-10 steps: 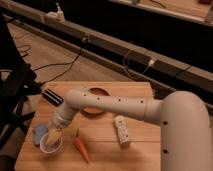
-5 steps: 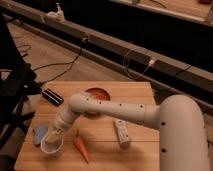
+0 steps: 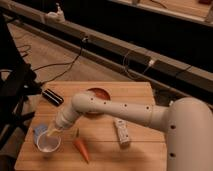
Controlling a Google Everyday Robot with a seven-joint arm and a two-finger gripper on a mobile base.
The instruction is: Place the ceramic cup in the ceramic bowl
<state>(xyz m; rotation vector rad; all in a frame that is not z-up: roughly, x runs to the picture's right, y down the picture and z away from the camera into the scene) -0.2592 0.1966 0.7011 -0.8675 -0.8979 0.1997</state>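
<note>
The white ceramic cup (image 3: pixel 48 145) stands upright on the wooden table (image 3: pixel 135 155) near its front left corner. The orange-red ceramic bowl (image 3: pixel 101 93) lies at the back middle of the table, mostly hidden behind my white arm. My gripper (image 3: pixel 51 132) reaches down to the cup's far rim, at the end of the arm that stretches in from the right. The cup rests on the table.
An orange carrot (image 3: pixel 81 149) lies just right of the cup. A white tube-shaped bottle (image 3: pixel 121 132) lies further right. A black bar-shaped object (image 3: pixel 52 97) sits at the back left. A blue object (image 3: pixel 39 130) lies behind the cup. A dark chair (image 3: pixel 12 95) stands at left.
The arm has stayed in place, and my gripper has closed at the cup's rim. The bowl still shows behind the arm.
</note>
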